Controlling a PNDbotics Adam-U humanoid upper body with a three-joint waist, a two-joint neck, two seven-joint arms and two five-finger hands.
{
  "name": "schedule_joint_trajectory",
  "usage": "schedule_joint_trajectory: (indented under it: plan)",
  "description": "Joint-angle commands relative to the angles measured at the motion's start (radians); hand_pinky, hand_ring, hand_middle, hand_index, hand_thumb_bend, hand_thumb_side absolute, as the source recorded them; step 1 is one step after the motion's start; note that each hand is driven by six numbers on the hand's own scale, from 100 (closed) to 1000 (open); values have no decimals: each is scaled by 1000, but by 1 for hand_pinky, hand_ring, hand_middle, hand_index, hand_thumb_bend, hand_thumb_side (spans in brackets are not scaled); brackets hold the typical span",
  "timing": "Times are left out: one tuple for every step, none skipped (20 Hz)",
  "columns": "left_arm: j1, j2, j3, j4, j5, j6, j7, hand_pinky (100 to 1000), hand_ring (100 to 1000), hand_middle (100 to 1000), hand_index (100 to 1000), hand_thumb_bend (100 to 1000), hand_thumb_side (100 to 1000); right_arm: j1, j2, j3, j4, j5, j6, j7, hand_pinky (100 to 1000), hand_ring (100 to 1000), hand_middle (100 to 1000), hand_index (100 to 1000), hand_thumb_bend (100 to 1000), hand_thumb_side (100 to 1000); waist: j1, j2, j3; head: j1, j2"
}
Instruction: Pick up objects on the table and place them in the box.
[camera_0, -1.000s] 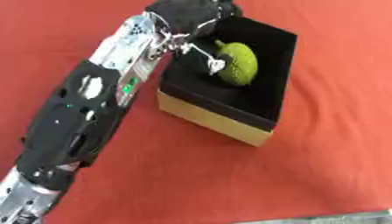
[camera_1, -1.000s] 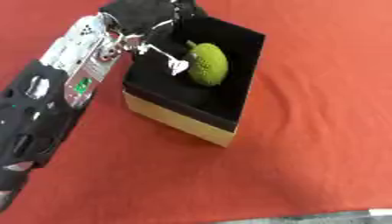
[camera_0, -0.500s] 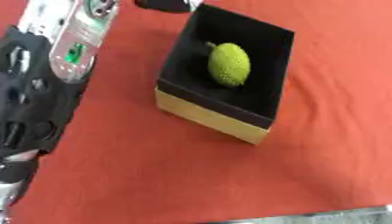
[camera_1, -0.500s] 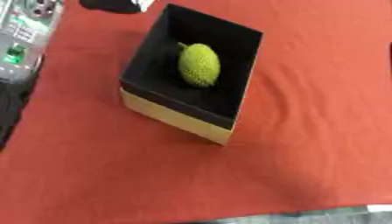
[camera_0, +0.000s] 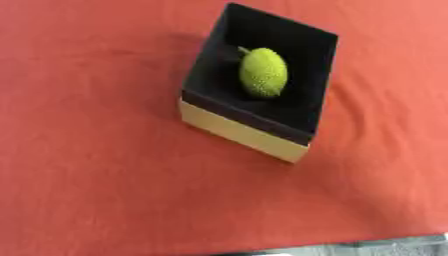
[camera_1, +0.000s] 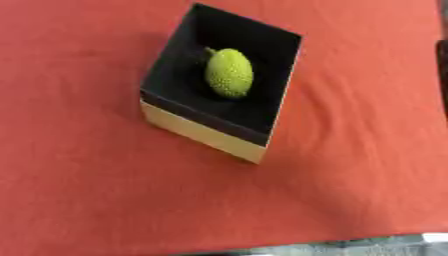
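Note:
A bumpy yellow-green fruit (camera_0: 263, 73) lies on its side inside the box (camera_0: 243, 134), which is black within and has tan outer walls. The box stands open-topped and askew on the red tablecloth (camera_0: 96, 165), towards the upper middle of both views. Nothing touches the fruit. Neither of my hands nor any part of my arms shows in either view.
The red cloth spreads all around the box, with faint creases to its right. The table's near edge (camera_1: 350, 246) runs along the bottom of the views. A dark strip (camera_1: 443, 65) shows at the right border of the right eye view.
My left arm, whose hand was over the box at the fruit, has pulled back to the left and left the views. The fruit stays lying in the box.

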Motion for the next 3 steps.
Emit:
schedule_joint_trajectory:
  plan:
    - [35,97,80,-89,49,45,50,780,739,732,844,342,496,-12,-38,-14,-16,6,-13,-4,808,796,782,887,100,1000,-5,-16,6,0,-11]
    - [57,119,103,-112,63,59,64,780,740,734,845,349,499,-13,-38,-15,-16,6,-18,-5,808,796,782,886,100,1000,-8,-13,9,1,-18]
    - [80,140,126,-135,78,73,78,781,741,736,847,359,504,-14,-37,-15,-16,6,-23,-7,808,796,782,886,100,1000,-11,-9,11,3,-25]
